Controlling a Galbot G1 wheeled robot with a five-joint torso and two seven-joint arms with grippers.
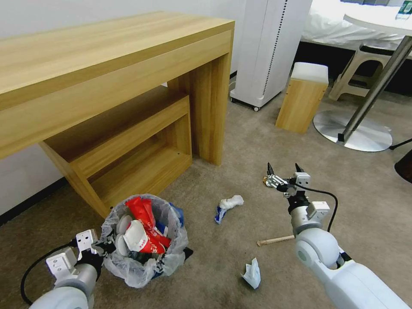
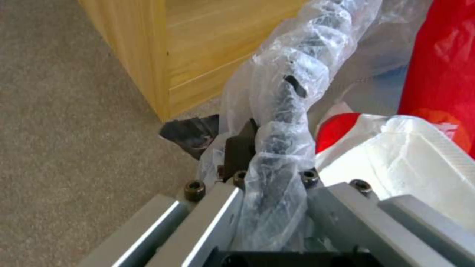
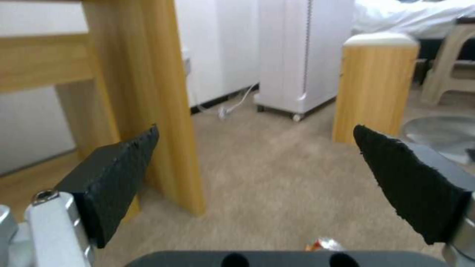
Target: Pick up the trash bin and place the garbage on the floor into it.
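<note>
wooden desk [image 1: 107, 64], white cabinet [image 1: 268, 47], stool [image 1: 302, 98]

Beige short-pile carpet [image 1: 240, 141] is covering the room, and daylight is falling across it from the far right. A light wooden desk [image 1: 107, 56] is standing against the pale wall [image 1: 25, 171], with a lower wooden shelf unit [image 1: 137, 146] sitting beneath it. A white wheeled appliance [image 1: 268, 47] is standing beyond the desk's end, beside a small wooden stool with a white top [image 1: 302, 101]. A round table's metal base [image 1: 354, 128] is resting nearby, and a bed with white linen [image 1: 330, 25] is lying behind.
</note>
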